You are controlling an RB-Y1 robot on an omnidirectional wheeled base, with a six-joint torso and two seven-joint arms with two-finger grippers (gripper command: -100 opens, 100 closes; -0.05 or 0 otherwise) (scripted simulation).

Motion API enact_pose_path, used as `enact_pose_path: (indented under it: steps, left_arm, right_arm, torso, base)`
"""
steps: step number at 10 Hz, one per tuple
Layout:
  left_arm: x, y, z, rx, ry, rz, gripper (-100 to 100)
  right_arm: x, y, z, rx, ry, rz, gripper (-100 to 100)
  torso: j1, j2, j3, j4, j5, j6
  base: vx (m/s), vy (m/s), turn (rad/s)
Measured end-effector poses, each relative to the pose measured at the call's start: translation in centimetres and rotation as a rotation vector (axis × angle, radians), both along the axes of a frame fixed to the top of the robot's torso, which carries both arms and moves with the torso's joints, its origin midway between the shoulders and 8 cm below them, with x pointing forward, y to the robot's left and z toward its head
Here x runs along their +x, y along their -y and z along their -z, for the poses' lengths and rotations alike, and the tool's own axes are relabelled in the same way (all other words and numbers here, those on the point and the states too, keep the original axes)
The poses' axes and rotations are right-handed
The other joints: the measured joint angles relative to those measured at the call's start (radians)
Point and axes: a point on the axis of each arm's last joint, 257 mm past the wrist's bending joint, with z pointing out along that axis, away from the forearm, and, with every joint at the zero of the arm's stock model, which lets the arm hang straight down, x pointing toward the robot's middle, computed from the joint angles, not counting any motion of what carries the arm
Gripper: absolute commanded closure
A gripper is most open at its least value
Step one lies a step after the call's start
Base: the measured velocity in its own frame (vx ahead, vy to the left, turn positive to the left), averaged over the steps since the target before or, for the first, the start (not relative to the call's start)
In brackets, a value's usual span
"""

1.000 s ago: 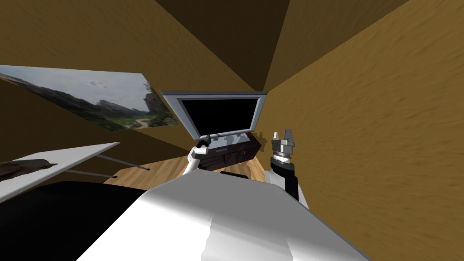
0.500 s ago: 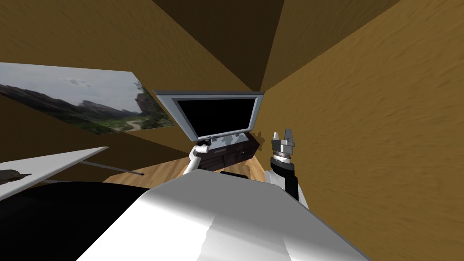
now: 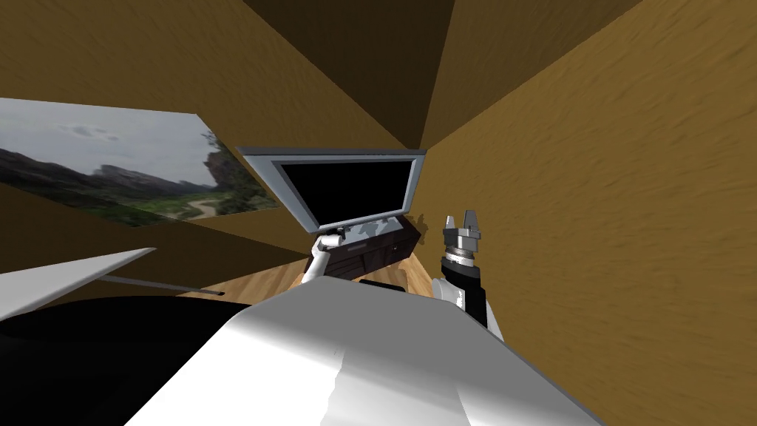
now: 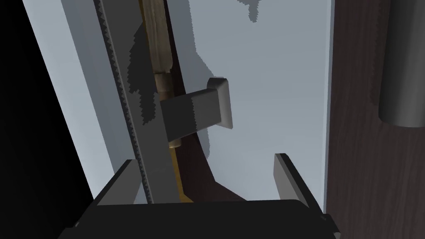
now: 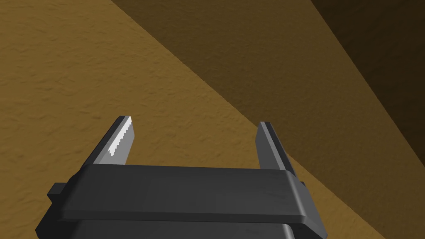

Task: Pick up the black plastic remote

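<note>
So: L gripper spread wide over the cabinet top, by the TV. The dark grey bar ahead of it, prob. part of the TV, lies flat on that top, roughly centred on the fingers, not yet between them. Best to leave it & look for the remote elsewhere. R gripper raised, also spread.

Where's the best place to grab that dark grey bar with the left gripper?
Best not to grab it: the dark grey flat bar with the free squared end is likely part of the TV, not the remote; its other end sits behind a long grey strip.
</note>
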Motion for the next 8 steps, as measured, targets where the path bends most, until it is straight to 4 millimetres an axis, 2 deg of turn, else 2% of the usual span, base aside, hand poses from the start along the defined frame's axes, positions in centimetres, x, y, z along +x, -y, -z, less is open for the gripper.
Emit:
enact_pose_path:
  steps: [8]
  left_arm:
    - [-2.8,0.6,5.6,-0.11,-0.239,-0.063,-100]
  right_arm:
    - [0.0,0.0,0.0,0.0,0.0,0.0,0]
  torso:
    - [0.0,-0.001,0.0,0.0,0.0,0.0]
  base:
    - [0.017,0.002,-0.069]
